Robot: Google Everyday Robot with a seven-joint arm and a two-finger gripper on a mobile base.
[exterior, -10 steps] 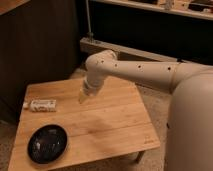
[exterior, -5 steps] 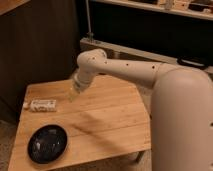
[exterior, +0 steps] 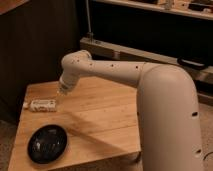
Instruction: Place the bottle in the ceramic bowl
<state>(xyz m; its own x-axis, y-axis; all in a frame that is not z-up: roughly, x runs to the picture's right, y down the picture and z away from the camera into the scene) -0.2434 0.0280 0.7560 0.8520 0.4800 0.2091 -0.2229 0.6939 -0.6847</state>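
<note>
The bottle [exterior: 42,105] lies on its side near the left edge of the wooden table [exterior: 95,120], white cap pointing left. The ceramic bowl [exterior: 47,143] is a glossy black dish at the table's front left corner, empty. My gripper [exterior: 59,96] hangs from the white arm [exterior: 115,70] well above and to the right of the bottle's right end.
A dark wall or cabinet [exterior: 35,45] stands behind the table on the left. A low shelf unit with a metal rail [exterior: 130,50] runs along the back. The arm's large white body [exterior: 170,120] fills the right side.
The arm has swung leftward across the table, bringing the gripper from above the table's middle to high above the table near the bottle's right end. Bottle and bowl have not moved.
</note>
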